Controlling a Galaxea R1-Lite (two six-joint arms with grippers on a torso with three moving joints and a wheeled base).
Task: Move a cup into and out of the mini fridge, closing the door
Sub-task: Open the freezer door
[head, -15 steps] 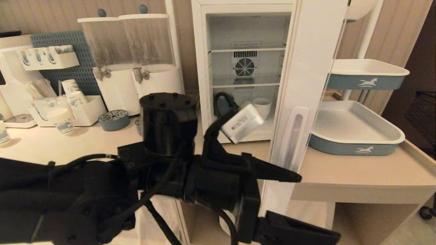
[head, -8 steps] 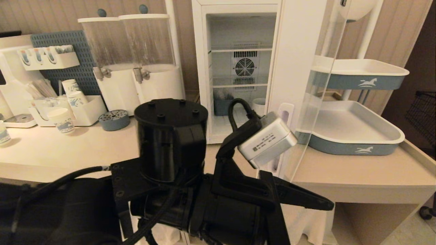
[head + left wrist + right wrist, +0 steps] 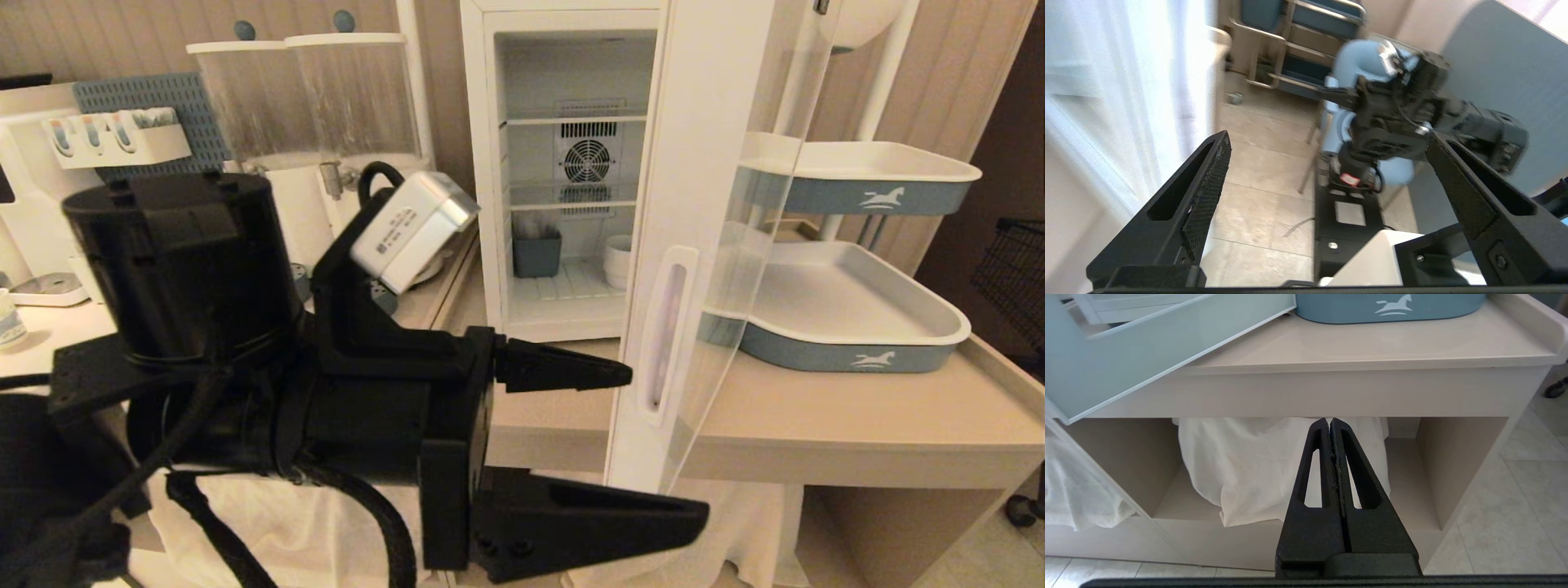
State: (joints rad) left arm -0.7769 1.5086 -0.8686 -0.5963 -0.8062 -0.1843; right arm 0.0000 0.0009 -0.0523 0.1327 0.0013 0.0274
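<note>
The mini fridge (image 3: 571,49) stands open on the counter. Its door (image 3: 702,204) juts toward me, nearly edge-on, with the glass showing the trays behind it. The white cup (image 3: 616,260) sits on the fridge floor at the right, partly hidden by the door's edge. My left gripper (image 3: 668,445) hangs open and empty in the foreground, just left of the door's free edge and apart from it. In the left wrist view the left gripper (image 3: 1327,136) has nothing gripped between its fingers. My right gripper (image 3: 1329,421) is shut on nothing, low in front of the counter.
A blue-grey tub (image 3: 536,253) stands beside the cup inside the fridge. Two drink dispensers (image 3: 326,106) stand left of the fridge, and stacked trays (image 3: 865,327) to its right. White cloth (image 3: 1241,465) fills the shelf under the counter (image 3: 1372,347). My left arm hides much of the left counter.
My left gripper has drawn back to the left, away from the door, still open. The door's free edge has swung a little leftward. The right arm has not moved.
</note>
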